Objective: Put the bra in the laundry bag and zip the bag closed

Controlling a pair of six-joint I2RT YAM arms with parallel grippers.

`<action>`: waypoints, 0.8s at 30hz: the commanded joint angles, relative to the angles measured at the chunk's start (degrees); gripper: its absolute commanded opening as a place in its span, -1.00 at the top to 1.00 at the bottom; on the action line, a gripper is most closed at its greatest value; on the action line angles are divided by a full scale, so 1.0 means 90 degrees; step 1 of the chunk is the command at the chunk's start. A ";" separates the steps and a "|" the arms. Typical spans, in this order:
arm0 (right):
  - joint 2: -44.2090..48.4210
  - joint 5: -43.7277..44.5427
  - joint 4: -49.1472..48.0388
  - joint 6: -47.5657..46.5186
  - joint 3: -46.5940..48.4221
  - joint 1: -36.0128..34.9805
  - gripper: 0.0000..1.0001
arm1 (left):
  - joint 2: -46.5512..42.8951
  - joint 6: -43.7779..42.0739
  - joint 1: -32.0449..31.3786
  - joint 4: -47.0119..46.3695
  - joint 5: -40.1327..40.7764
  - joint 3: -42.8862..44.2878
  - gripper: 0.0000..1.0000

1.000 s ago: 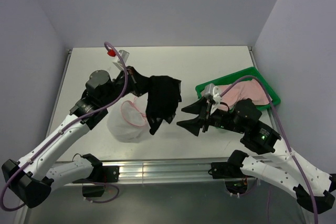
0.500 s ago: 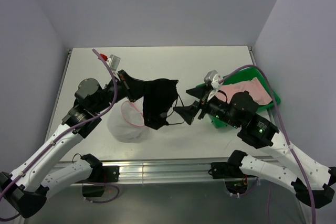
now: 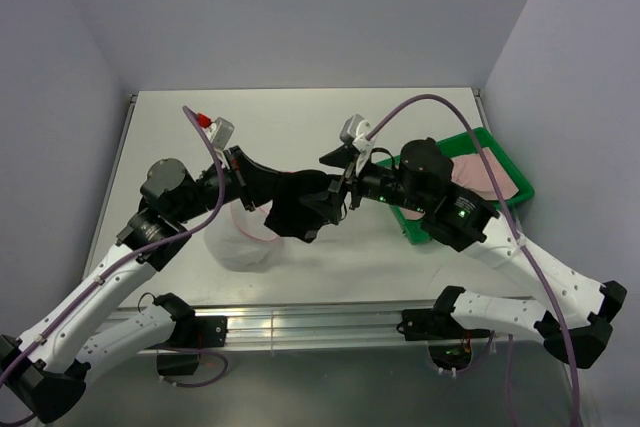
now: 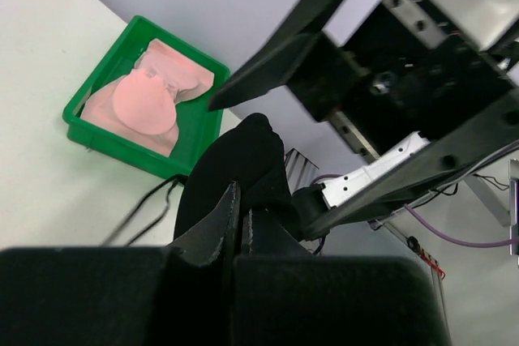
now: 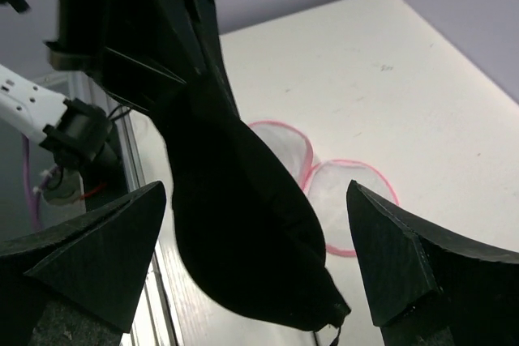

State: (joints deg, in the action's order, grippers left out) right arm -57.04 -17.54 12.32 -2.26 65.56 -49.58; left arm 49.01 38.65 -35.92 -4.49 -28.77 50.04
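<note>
My left gripper [image 3: 268, 187] is shut on a black bra [image 3: 300, 212] and holds it hanging above the table; in the left wrist view the pads [image 4: 231, 208] pinch its fabric [image 4: 239, 160]. My right gripper [image 3: 327, 182] is open, its fingers either side of the black bra [image 5: 243, 232], not touching it. The laundry bag [image 3: 238, 242], white mesh with a pink rim, lies open under the left arm, its lid [image 5: 353, 200] flipped aside. A pale pink bra [image 3: 487, 175] lies in the green tray [image 3: 523, 190].
The green tray [image 4: 113, 142] with the pink garment [image 4: 146, 99] sits at the right side of the table, behind the right arm. The metal rail [image 3: 320, 322] runs along the table's near edge. Grey walls close in the left, back and right.
My right gripper has swung left from the tray side to the black bra, its open fingers now around it. The left gripper has moved the bra slightly, still shut on it.
</note>
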 commanded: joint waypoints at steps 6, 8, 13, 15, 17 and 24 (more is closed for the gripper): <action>-0.0157 -0.1251 -0.0098 0.0056 -0.0164 0.0245 -0.99 | -0.0163 -0.0525 -0.0003 0.0283 -0.0211 0.0397 1.00; -0.0166 -0.1536 -0.0216 0.0202 -0.0331 0.0245 -0.95 | -0.0202 -0.0477 -0.0003 0.0207 -0.0240 0.0329 1.00; -0.0059 -0.1977 -0.0703 0.0670 -0.0740 0.0245 -0.48 | -0.0163 -0.0574 -0.0003 0.0439 -0.0094 0.0396 1.00; -0.0059 -0.1948 -0.0812 0.0739 -0.0790 0.0255 0.05 | -0.0250 -0.0506 -0.0003 0.0392 -0.0026 0.0329 0.96; -0.0030 -0.1831 -0.0831 0.0827 -0.0839 0.0304 0.58 | -0.0348 -0.0515 -0.0003 0.0575 0.0285 0.0338 0.45; -0.0001 -0.1763 -0.1261 0.1432 -0.1122 0.0820 1.00 | -0.0573 -0.0838 0.0007 0.2849 0.3525 0.1002 -0.92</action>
State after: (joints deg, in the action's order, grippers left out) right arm -58.35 -33.45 5.56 7.25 56.51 -44.47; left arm 46.24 32.36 -35.97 12.49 -12.88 55.92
